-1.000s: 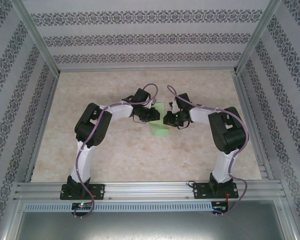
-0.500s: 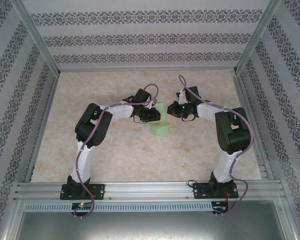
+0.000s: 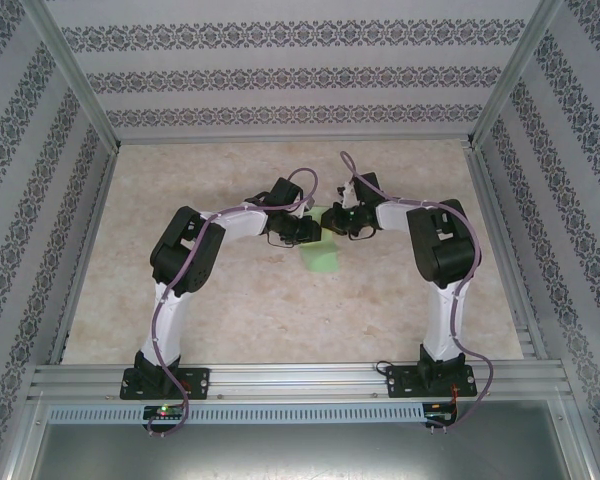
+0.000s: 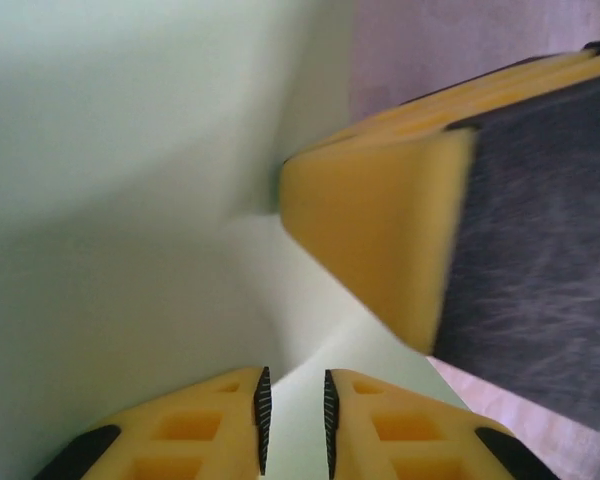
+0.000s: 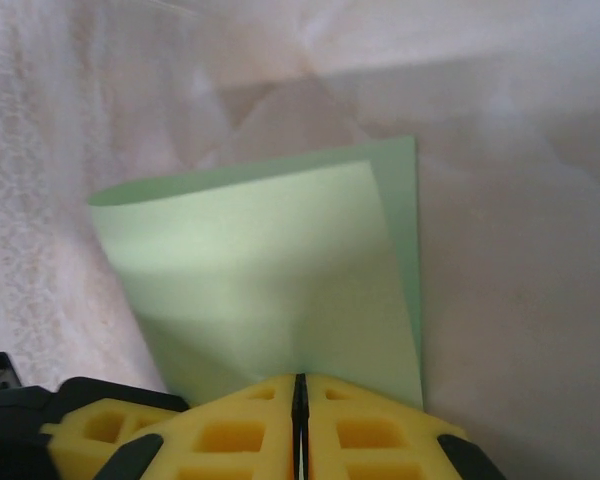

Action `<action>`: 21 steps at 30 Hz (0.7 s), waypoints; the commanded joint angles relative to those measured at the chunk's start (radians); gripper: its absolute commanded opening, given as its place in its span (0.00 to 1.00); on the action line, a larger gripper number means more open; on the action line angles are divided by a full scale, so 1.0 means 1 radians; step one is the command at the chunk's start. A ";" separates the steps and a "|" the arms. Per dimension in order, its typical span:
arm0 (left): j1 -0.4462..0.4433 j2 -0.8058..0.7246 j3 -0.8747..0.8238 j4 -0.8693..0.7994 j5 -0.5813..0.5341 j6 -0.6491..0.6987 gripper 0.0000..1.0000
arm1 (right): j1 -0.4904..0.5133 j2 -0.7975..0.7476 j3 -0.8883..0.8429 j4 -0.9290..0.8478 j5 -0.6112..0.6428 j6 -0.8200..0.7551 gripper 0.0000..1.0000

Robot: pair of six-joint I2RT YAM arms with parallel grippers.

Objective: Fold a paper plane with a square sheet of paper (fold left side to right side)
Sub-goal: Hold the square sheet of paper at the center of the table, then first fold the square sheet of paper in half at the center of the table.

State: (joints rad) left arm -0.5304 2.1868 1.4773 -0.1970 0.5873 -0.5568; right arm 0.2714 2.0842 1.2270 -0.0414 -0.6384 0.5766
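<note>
The right fingers (image 5: 245,425), pressed together, had swung back left onto the square sheet of paper (image 5: 270,270); the left fingers (image 4: 195,430) stood a slit apart.

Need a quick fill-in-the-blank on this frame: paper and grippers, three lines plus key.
1. The sheet of paper on the table is light ____.
2. In the right wrist view, the right gripper has its jaws ____.
3. The left gripper has yellow fingers with ____ pads.
Missing words: green; shut; black.
</note>
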 commanded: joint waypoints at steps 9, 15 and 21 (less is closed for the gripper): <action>-0.024 -0.123 -0.079 0.036 0.033 0.007 0.32 | 0.015 0.030 0.073 -0.261 0.152 -0.093 0.11; -0.029 -0.103 -0.094 0.067 0.051 -0.008 0.32 | 0.018 0.037 0.069 -0.265 0.160 -0.093 0.11; -0.040 -0.087 -0.117 0.050 0.043 0.006 0.29 | 0.020 0.037 0.076 -0.277 0.178 -0.096 0.11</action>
State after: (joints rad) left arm -0.5507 2.0975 1.3876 -0.1658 0.6212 -0.5575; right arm 0.2798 2.0918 1.3094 -0.2184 -0.5392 0.5034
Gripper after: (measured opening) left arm 0.292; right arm 0.112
